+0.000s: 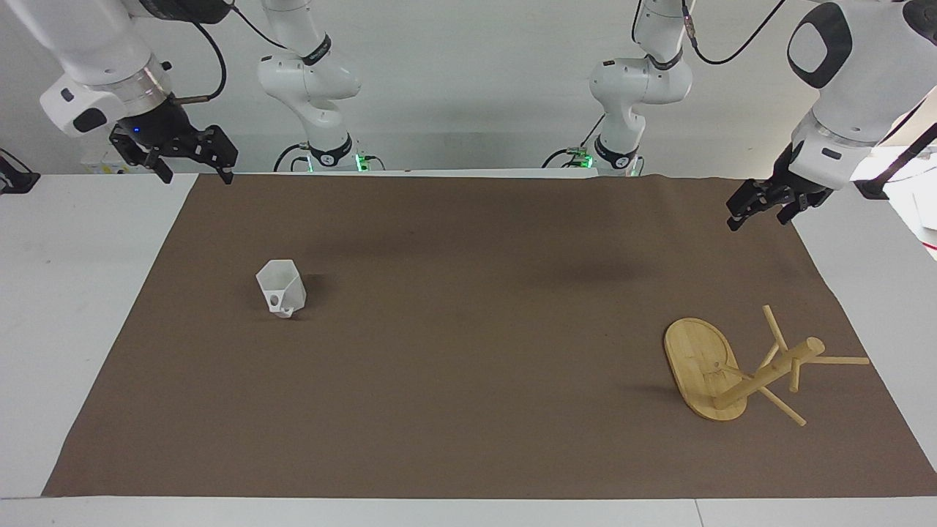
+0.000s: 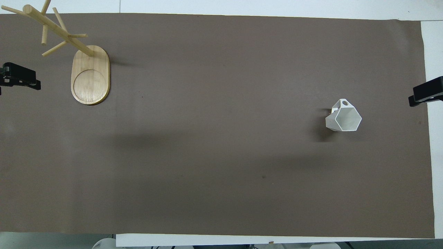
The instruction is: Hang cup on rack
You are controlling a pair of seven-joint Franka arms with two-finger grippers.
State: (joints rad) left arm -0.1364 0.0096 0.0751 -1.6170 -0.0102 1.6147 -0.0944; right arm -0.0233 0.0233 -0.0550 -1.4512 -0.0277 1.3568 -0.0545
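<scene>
The white faceted cup (image 1: 282,288) stands upright on the brown mat, mouth up, toward the right arm's end; its handle with a round hole points away from the robots. It also shows in the overhead view (image 2: 343,118). The bamboo rack (image 1: 706,373) stands on its oval base toward the left arm's end, farther from the robots than the cup, with its post and thin pegs bare; it also shows in the overhead view (image 2: 90,74). My right gripper (image 1: 196,174) hangs open and empty over the mat's edge. My left gripper (image 1: 761,216) hangs open and empty over the mat's edge.
The brown mat (image 1: 468,410) covers most of the white table. In the overhead view the left gripper (image 2: 20,81) and the right gripper (image 2: 424,95) show at the mat's two ends. Both arms wait, raised.
</scene>
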